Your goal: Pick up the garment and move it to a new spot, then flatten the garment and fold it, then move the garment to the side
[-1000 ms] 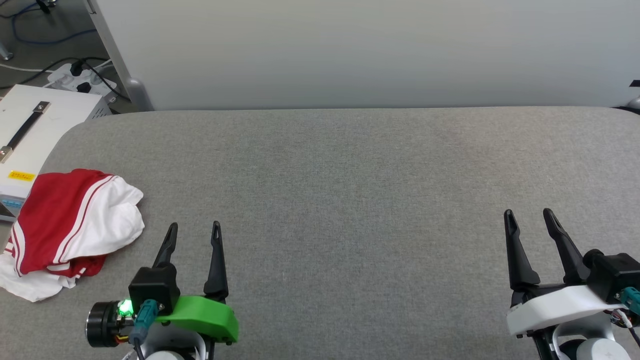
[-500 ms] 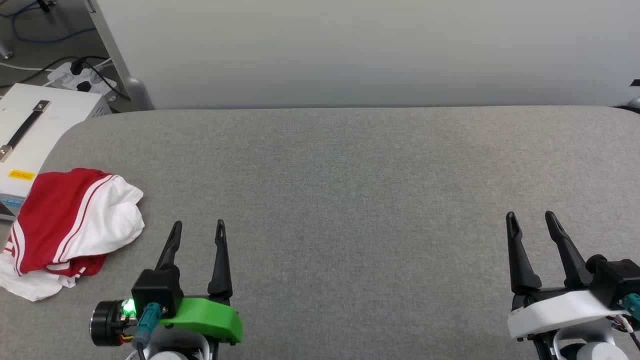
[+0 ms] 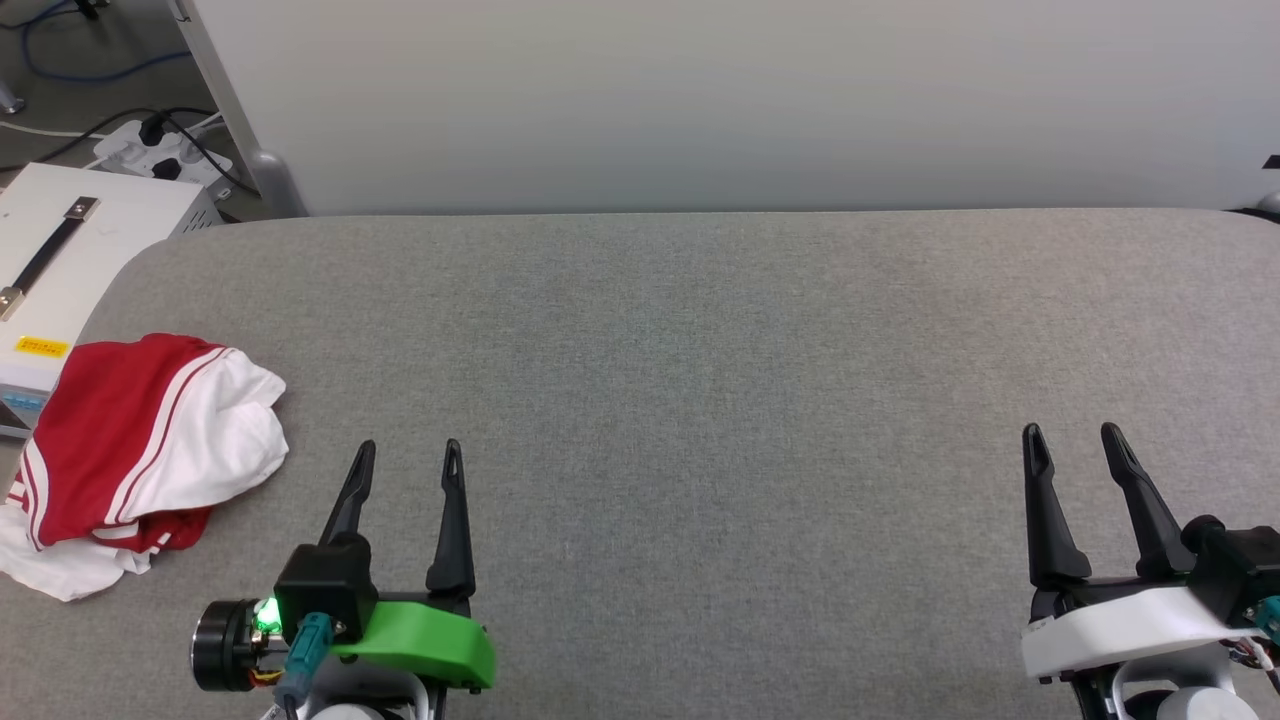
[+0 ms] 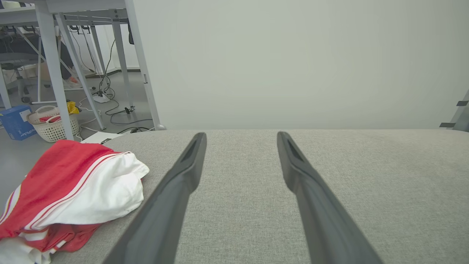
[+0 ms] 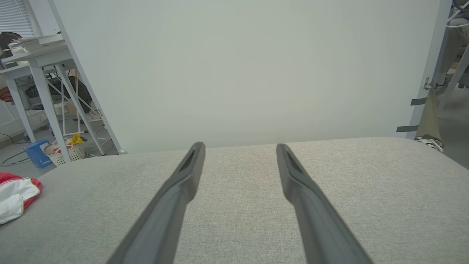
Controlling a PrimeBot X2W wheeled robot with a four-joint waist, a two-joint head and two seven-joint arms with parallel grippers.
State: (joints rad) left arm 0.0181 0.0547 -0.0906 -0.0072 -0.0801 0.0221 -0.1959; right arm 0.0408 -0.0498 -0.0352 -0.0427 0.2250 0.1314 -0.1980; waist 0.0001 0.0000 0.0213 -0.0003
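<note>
Grey fabric table (image 3: 700, 330): rounded far corners, open cloth running from both arms back to the white panel (image 3: 700, 100) along its far edge. Garment (image 3: 140, 450): crumpled red-and-white heap at the table's left edge, beside a white case (image 3: 60, 260), near the left gripper (image 3: 410, 448) but apart from it. The left gripper and the right gripper (image 3: 1072, 432) are both spread wide and hold nothing. The left wrist view adds the floor past that edge: desk legs (image 4: 55, 73) and a pale basket (image 4: 51, 126).
</note>
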